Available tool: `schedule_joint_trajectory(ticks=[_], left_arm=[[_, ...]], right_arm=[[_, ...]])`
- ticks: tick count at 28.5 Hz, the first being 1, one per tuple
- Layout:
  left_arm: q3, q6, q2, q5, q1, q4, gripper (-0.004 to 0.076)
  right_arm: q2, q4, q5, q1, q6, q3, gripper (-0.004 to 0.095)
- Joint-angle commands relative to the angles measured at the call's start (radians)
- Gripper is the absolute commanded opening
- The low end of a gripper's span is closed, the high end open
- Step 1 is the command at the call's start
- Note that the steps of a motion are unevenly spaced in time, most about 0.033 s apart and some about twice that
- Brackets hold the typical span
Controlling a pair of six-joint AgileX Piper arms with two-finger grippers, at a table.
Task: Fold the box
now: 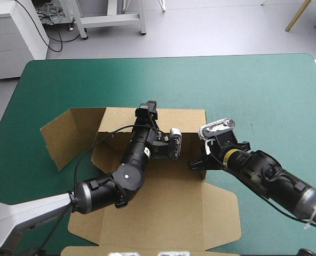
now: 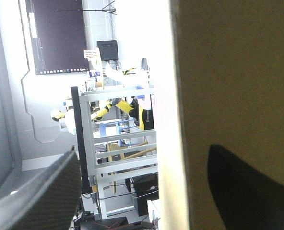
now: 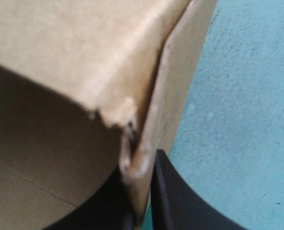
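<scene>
**Folding the box: a corner being set.** The brown box [image 1: 163, 208] lies in the middle of the teal-green desk [image 1: 254, 80]. Its near panels are flat, its left flap [image 1: 67, 133] is spread outward, and the walls of its far part appear partly raised.

The right gripper [image 3: 139, 165] stands at the box's right side. Its black fingers are all but closed on a doubled edge of board at a corner, with the sheet pinched between them. The left gripper [image 2: 144, 151] is at the box's far panel, near the middle of its width. Its fingers stand wide apart with an upright board edge between them, gripping nothing.

Judged from here, the step in hand is seating this corner. It should go best with the right pinch low and square to the crease, while the left fingers close on or press against the adjoining wall so that the layers line up. A skewed pull would likely buckle the board or spring the tuck open.
</scene>
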Motion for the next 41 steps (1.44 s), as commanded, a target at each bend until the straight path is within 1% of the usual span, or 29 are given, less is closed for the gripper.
schedule_joint_trajectory(ticks=[1, 4, 7, 13, 21, 26, 27, 29, 30, 32, 33, 34, 35, 38, 41], left_arm=[[-0.028, -0.019, -0.04, 0.065, -0.033, 0.042, 0.0555], [-0.028, -0.019, -0.04, 0.074, -0.06, 0.052, 0.0555], [-0.028, -0.019, -0.04, 0.094, -0.086, 0.091, 0.0555], [-0.028, -0.036, -0.04, 0.134, -0.119, 0.14, 0.0555], [-0.028, -0.038, -0.04, 0.136, -0.119, 0.137, 0.0555], [-0.028, -0.038, -0.04, 0.136, -0.119, 0.137, 0.0549], [-0.028, -0.038, -0.04, 0.136, -0.119, 0.135, 0.0533], [-0.028, -0.038, -0.04, 0.138, -0.119, 0.118, 0.0455], [-0.028, -0.038, -0.04, 0.143, -0.119, 0.103, 0.0375], [-0.028, -0.029, -0.04, 0.145, -0.119, 0.076, 0.0169], [-0.032, 0.007, -0.04, 0.144, -0.119, 0.047, 0.0001], [-0.039, 0.03, -0.04, 0.139, -0.119, 0.019, 0.0015], [-0.083, 0.098, -0.04, 0.121, -0.117, -0.122, 0.0013], [-0.198, 0.271, -0.04, 0.087, -0.083, -0.445, 0.0013], [-0.328, 0.436, -0.04, 0.09, -0.003, -0.746, 0.0013]], right_arm=[[-0.013, -0.141, -0.037, 0.004, 0.105, -0.042, -0.0012], [-0.009, -0.264, 0.02, 0.004, 0.199, -0.073, -0.0012], [0.003, -0.365, 0.086, 0.004, 0.259, -0.11, -0.0012], [0.057, -0.476, 0.166, -0.008, 0.286, -0.184, -0.0012], [0.146, -0.474, 0.156, -0.132, 0.253, -0.286, -0.0013], [0.185, -0.437, 0.156, -0.163, 0.178, -0.33, -0.0014], [0.187, -0.431, 0.156, -0.163, 0.173, -0.332, -0.0014], [0.191, -0.42, 0.149, -0.163, 0.17, -0.337, -0.0014], [0.194, -0.42, 0.149, -0.163, 0.17, -0.337, -0.0014], [0.195, -0.407, 0.147, -0.163, 0.17, -0.337, -0.0014], [0.195, -0.402, 0.147, -0.163, 0.17, -0.337, -0.0014], [0.195, -0.402, 0.147, -0.163, 0.17, -0.337, -0.0014], [0.195, -0.394, 0.147, -0.163, 0.17, -0.337, -0.0014], [0.195, -0.378, 0.145, -0.163, 0.17, -0.337, -0.0014], [0.195, -0.365, 0.145, -0.163, 0.166, -0.337, -0.0014]])
